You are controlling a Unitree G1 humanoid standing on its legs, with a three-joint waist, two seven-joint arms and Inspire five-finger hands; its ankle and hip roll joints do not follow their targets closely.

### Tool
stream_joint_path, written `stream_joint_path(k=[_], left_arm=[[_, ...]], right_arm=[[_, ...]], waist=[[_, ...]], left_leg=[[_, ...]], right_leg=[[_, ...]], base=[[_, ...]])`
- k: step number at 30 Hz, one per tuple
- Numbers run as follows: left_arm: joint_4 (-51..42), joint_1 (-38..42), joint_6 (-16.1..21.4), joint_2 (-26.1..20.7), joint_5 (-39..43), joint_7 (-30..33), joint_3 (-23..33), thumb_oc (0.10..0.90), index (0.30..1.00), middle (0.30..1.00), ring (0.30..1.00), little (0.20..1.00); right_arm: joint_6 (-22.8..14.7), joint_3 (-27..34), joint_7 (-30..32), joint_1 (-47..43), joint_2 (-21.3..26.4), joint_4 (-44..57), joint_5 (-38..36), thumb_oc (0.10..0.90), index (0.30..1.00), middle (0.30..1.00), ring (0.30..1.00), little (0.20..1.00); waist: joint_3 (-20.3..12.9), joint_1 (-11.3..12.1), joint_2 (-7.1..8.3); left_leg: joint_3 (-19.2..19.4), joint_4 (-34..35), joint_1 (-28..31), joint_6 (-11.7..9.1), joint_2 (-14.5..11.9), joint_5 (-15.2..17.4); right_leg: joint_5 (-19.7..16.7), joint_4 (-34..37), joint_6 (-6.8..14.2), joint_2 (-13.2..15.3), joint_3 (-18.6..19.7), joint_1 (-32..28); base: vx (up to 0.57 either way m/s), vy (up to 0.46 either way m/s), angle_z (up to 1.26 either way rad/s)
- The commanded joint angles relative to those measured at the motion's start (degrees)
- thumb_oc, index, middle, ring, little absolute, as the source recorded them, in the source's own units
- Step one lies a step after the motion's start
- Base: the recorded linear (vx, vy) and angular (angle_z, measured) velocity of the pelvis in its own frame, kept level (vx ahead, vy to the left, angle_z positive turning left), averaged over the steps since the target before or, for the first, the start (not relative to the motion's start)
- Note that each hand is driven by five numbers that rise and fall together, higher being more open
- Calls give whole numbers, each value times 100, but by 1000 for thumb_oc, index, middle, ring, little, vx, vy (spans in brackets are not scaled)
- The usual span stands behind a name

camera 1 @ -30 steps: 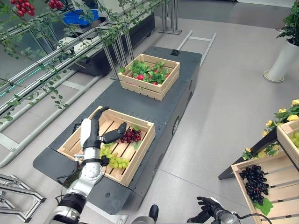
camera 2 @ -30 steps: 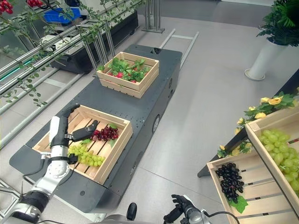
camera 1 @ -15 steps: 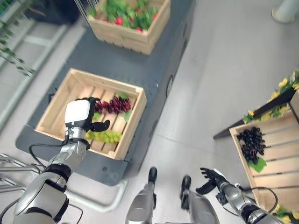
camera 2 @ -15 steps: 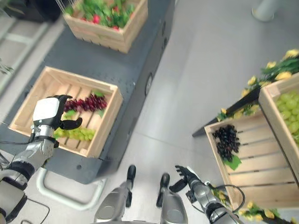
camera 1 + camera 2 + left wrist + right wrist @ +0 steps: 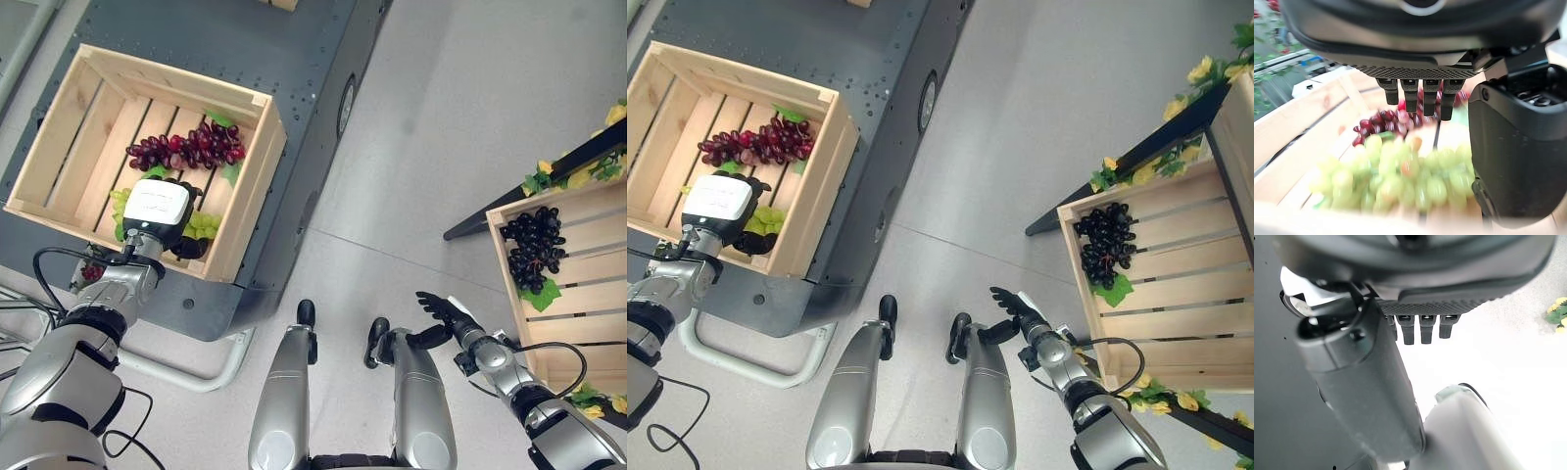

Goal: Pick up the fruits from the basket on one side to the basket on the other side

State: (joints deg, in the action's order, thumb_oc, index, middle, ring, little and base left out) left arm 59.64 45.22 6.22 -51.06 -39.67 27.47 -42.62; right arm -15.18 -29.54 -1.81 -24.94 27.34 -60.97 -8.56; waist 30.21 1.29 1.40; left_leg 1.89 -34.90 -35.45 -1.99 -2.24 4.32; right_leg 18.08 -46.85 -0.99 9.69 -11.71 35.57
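A wooden crate on a dark cart holds a red grape bunch and a green grape bunch. My left hand hangs directly over the green bunch, covering most of it. In the left wrist view its fingers reach out straight above the green grapes, pointing toward the red grapes, with the thumb beside them. My right hand is low over the floor, fingers spread and empty. A second wooden crate at the right holds black grapes.
Yellow flowers and leaves trim the dark stand by the right crate. Grey floor lies between the cart and that crate.
The camera has tilted down toward the floor. My left hand has dropped from over the crate's middle to just above the green grapes. My right hand stays low.
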Motion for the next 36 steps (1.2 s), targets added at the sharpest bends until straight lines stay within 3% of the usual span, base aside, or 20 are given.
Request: stream_joint_path(k=[1, 14, 21, 27, 32, 36], left_arm=[[-163, 407, -260, -685, -87, 48, 261, 800, 900, 900, 900, 900], [-1157, 189, -360, -1207, -386, -377, 464, 800, 900, 900, 900, 900], [-1198, 644, -489, -1261, -617, -706, 130, 800, 900, 900, 900, 900], [-771, 1164, -672, -1146, -763, -1086, -370, 800, 900, 900, 900, 900], [-432, 1387, -705, -980, -805, -1106, -633, 800, 900, 900, 900, 900], [-142, 1375, -844, -863, -923, -1554, -720, 800, 900, 900, 900, 900]], right_arm=[[-56, 51, -222, 376, 212, 107, -27, 800, 900, 900, 900, 900], [-76, 125, -230, 618, 289, 277, -53, 800, 900, 900, 900, 900], [-7, 39, -222, 570, 243, 478, -188, 800, 900, 900, 900, 900], [-172, -46, -175, 440, 183, 328, -269, 800, 900, 900, 900, 900], [-290, -70, -173, 319, 186, 309, -390, 800, 900, 900, 900, 900], [-289, -43, -136, 230, 184, 445, -511, 800, 900, 900, 900, 900]], waist=[[-41, -4, -165], [-41, 153, -201], [-41, 148, -33], [-41, 138, 123], [-41, 94, 198], [-41, 61, 237]], left_leg=[[79, -191, 243, 179, -59, 315], [28, -160, 247, 181, -32, 254], [18, -378, -157, 236, -72, 342], [-14, -508, -589, 294, -87, 376], [-35, -700, -955, 334, -106, 452], [-34, -760, -1162, 355, -80, 460]], right_leg=[[-321, 363, -8, 30, 103, -613], [-302, 297, 13, 106, -19, -626], [-306, 117, -3, 60, -34, -221], [-361, -26, 19, 16, -13, 255], [-377, -148, 23, -19, 11, 603], [-434, -168, 52, -42, 7, 812]], base=[[0, 0, 0], [23, 2, 5], [2, 19, 5], [-2, 10, 3], [1, 51, 0], [-11, 39, -1]])
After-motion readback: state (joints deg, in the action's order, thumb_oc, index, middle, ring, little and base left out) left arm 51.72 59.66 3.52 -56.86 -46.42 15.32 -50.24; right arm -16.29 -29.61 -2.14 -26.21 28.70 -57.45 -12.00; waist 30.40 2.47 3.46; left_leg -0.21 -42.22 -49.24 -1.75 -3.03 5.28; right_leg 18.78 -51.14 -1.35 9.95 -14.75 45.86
